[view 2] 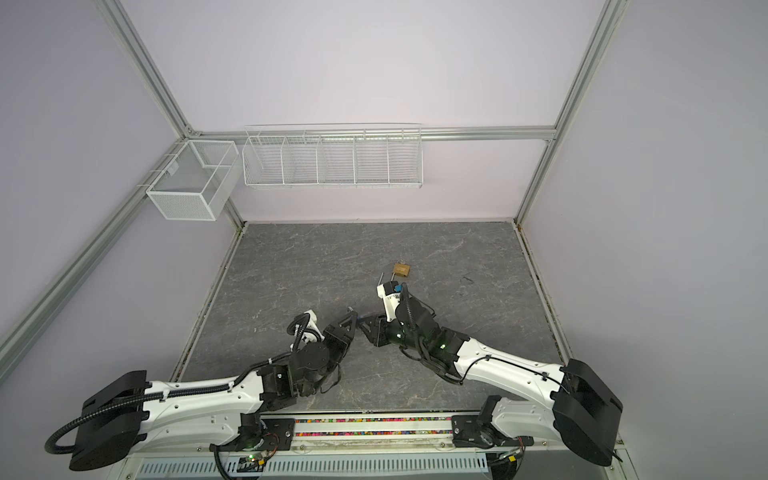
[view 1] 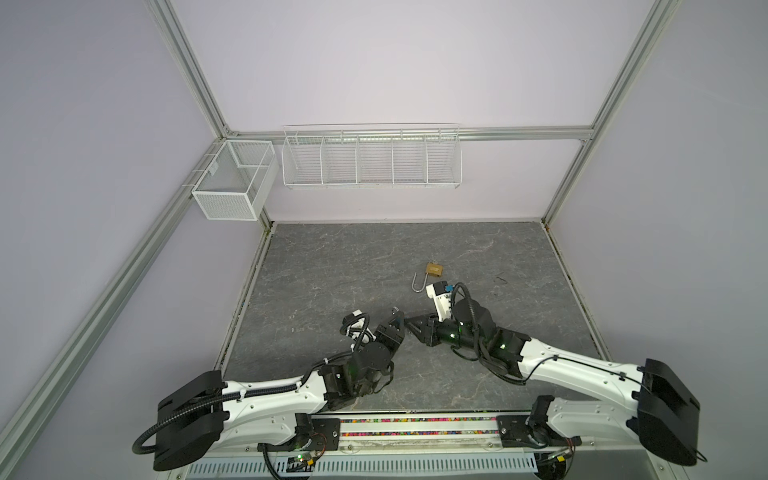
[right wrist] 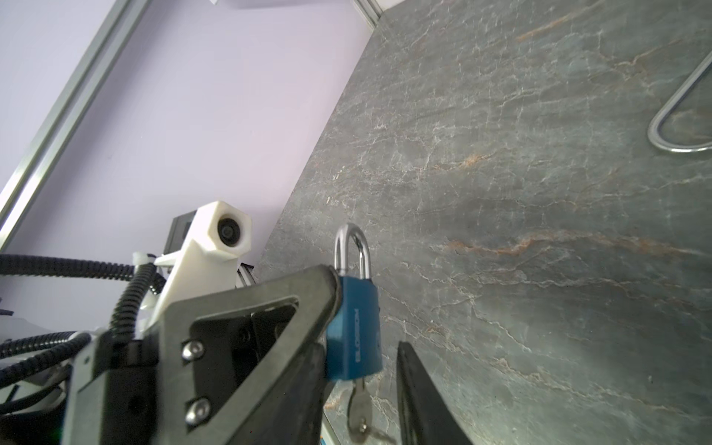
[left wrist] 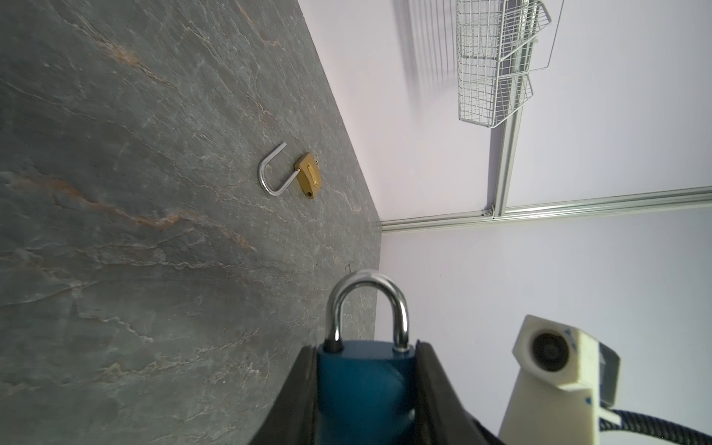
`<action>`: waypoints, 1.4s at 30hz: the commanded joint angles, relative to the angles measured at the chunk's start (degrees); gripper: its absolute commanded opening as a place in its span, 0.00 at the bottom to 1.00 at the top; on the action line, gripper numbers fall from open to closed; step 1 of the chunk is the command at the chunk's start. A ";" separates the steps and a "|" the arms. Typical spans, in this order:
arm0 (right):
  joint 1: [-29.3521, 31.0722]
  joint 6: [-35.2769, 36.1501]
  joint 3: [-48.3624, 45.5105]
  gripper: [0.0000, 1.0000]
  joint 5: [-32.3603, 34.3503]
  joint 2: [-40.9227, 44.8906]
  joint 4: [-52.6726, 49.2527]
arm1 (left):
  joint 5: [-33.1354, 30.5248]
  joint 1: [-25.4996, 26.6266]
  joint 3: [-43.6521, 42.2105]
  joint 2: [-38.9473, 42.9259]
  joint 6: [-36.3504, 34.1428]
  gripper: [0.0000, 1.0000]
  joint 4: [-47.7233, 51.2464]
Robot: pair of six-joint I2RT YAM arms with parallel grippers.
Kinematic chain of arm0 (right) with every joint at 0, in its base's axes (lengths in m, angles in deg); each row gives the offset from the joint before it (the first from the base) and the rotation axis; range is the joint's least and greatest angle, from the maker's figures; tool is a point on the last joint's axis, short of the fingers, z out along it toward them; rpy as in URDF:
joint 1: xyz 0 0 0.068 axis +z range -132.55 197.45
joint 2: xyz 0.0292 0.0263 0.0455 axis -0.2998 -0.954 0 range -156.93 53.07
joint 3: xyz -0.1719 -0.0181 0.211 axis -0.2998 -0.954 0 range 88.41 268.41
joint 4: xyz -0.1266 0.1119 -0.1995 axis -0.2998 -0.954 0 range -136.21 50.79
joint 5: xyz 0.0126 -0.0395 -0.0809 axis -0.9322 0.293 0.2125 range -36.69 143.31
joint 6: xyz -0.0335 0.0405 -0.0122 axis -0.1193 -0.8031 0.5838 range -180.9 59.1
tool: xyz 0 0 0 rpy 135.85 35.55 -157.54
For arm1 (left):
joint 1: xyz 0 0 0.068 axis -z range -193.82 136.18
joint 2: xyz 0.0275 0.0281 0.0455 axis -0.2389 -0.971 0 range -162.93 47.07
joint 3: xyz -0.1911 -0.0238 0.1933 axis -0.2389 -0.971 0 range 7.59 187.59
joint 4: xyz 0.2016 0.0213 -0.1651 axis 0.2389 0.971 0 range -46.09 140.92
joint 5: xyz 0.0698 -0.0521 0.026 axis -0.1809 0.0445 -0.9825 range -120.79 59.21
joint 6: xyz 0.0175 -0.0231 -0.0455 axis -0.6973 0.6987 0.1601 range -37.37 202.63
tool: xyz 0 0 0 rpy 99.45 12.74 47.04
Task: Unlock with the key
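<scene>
My left gripper [left wrist: 366,348] pinches the blue padlock [right wrist: 354,331]. The key [right wrist: 358,408] sits in the padlock's base, and my right gripper [right wrist: 360,366] stands spread around it.

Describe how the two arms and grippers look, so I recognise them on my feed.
Both arms match: white shells on the left arm and right arm, with bulky black joint housings. Black ribbed cables loop along each. Small green lights glow on the right arm. The left gripper and right gripper have black triangular, cut-out fingers. Each wrist carries a white camera housing.
</scene>
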 commanded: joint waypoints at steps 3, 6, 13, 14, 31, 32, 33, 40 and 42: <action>0.46 5.22 -2.71 0.35 2.44 3.51 -1.50 | -2.63 -0.66 0.39 3.66 1.92 0.00 8.42; 1.08 7.31 -3.41 0.30 2.95 4.90 -2.08 | -2.88 -0.81 0.78 4.82 2.38 0.00 10.23; 4.08 10.37 -0.57 0.29 2.58 0.97 -1.78 | -2.33 -1.08 0.50 5.04 2.53 0.00 8.58; 4.32 10.33 -0.23 0.29 2.07 -0.09 -1.03 | -2.16 -1.08 0.53 4.97 2.24 0.00 7.98; 5.05 9.32 2.70 0.12 1.25 -5.30 2.15 | -1.46 -1.19 -0.61 5.14 0.97 0.00 4.23; 5.09 9.10 2.70 0.09 1.14 -5.37 2.21 | -1.59 -1.19 -0.77 5.18 0.82 0.00 3.68; 4.99 8.95 2.70 0.07 0.88 -5.52 2.24 | -1.67 -1.13 -1.04 5.18 0.37 0.00 2.59; 4.54 5.98 2.17 0.06 -1.61 -5.59 3.83 | -2.63 -1.15 -3.02 5.00 -5.69 0.00 -6.96; 3.88 4.29 1.46 0.06 -3.16 -5.69 5.94 | -2.36 -1.19 -3.89 4.69 -9.24 0.00 -11.90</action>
